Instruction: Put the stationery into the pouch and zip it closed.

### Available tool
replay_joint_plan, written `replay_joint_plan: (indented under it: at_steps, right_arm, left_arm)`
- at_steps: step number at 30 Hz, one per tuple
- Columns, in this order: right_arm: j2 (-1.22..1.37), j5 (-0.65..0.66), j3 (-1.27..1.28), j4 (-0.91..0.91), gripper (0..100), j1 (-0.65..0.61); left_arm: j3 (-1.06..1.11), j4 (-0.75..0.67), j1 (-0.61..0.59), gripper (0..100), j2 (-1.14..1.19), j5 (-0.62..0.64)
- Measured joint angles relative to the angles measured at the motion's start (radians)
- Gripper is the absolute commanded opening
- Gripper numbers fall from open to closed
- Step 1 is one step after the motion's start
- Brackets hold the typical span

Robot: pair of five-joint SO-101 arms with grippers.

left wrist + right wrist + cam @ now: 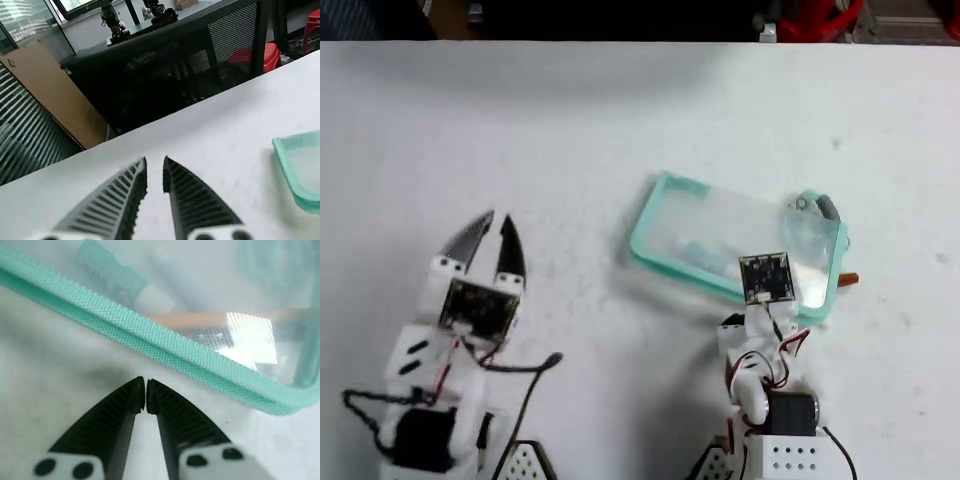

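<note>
Pouch (150, 335) lies just beside right tool (145, 390), pressed together, empty; left tool (154, 171) slightly apart, empty.

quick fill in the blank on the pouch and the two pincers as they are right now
1. The pouch lies just ahead of the ___ pincer.
2. The right pincer is ___, its tips touching.
3. The left pincer hangs over the bare table and holds ___.
4. Through the pouch's clear wall shows a long item coloured ___.

Missing words: right; shut; nothing; orange.
</note>
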Motion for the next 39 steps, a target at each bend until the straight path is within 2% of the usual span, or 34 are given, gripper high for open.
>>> replay_joint_plan:
  at_steps: [3,9,15,20,23,30,33,37,39]
  right_arm:
    - [0.0,0.0,0.0,0.0,2.1,0.0]
    - [0.0,0.0,0.0,0.0,2.1,0.0]
    - [0.0,0.0,0.0,0.0,2.1,0.0]
    - [0.0,0.0,0.0,-0.003,2.2,-0.006]
    - [0.0,0.0,0.0,-0.046,2.2,-0.058]
    - [0.0,0.0,0.0,-0.265,2.2,-0.043]
    - [0.0,0.0,0.0,-0.419,3.4,-0.035]
    - [0.0,0.0,0.0,-0.664,12.1,-0.037]
    - [0.0,-0.002,0.0,-0.792,11.7,-0.037]
  left_arm:
    - [0.072,-0.023,-0.002,8,0.009,0.031]
    - [0.086,0.017,-0.005,8,0.008,0.038]
    - [0.051,0.107,-0.003,8,0.018,0.038]
    - [-0.029,0.103,0.005,8,0.238,0.038]
    - [-0.078,0.078,0.002,8,0.422,0.038]
    - [-0.138,-0.003,0.003,8,0.744,0.038]
    - [-0.14,-0.034,0.003,8,0.76,0.038]
    - [-0.14,-0.044,0.005,8,0.755,0.038]
    - [-0.12,-0.066,0.005,8,0.735,0.038]
